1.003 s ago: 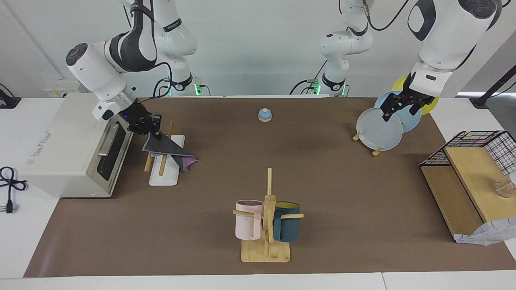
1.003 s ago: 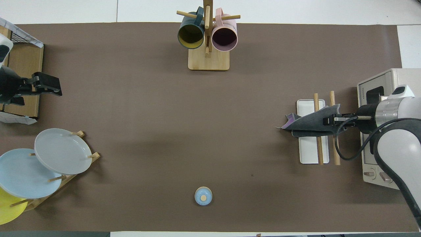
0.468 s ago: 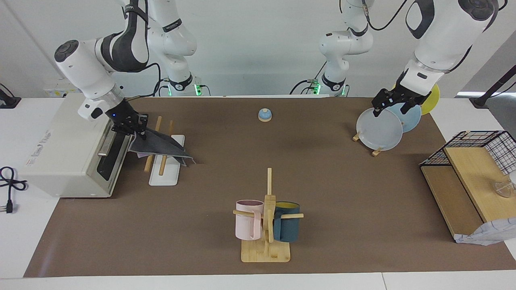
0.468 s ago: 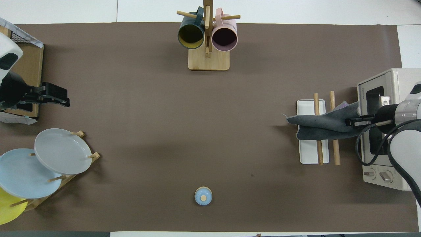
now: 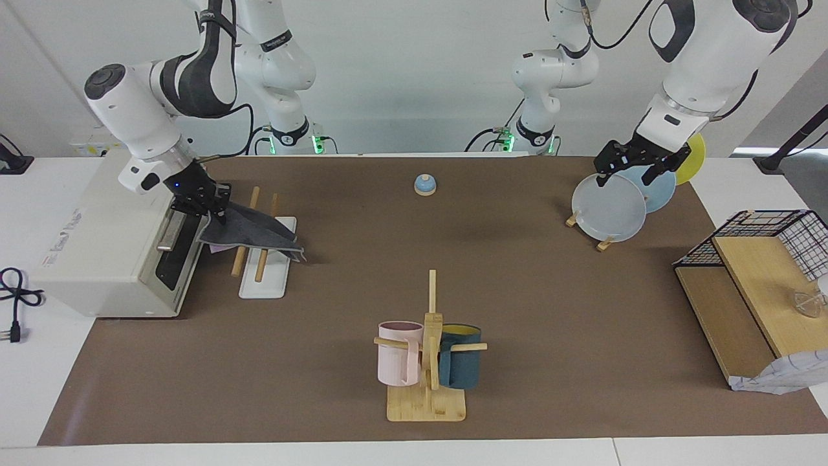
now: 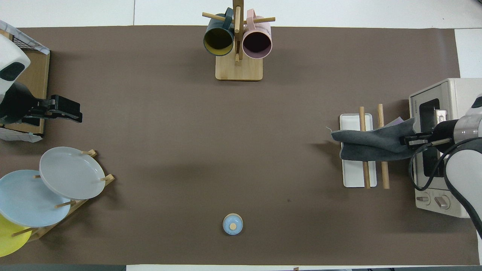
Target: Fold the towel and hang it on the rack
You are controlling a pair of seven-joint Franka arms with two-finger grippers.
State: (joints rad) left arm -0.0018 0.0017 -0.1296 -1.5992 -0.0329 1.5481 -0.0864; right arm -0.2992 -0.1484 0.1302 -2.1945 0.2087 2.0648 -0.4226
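The towel (image 5: 255, 226) lies dark grey side up across the rack's two wooden rods, one edge hanging toward the table's middle. A little purple shows at the edge beside the oven. It also shows in the overhead view (image 6: 371, 141). The rack (image 5: 262, 285) stands in front of the toaster oven, its white base (image 6: 354, 177) partly covered. My right gripper (image 5: 210, 204) is shut on the towel's end between rack and oven, also seen from above (image 6: 408, 141). My left gripper (image 5: 627, 168) is open and empty, raised over the plate stand's end of the table, also seen from above (image 6: 71, 113).
A toaster oven (image 5: 110, 239) stands close beside the rack at the right arm's end. A mug tree (image 5: 427, 349) holds two mugs. A plate stand (image 5: 611, 207), a wooden shelf with wire basket (image 5: 750, 285) and a pale patterned cloth (image 5: 776, 378) are at the left arm's end. A blue bell (image 5: 425, 185) sits near the robots.
My right gripper has pulled the towel toward the oven, so it now spans both rods and hangs less toward the table's middle. My left gripper has shifted a little above the plates.
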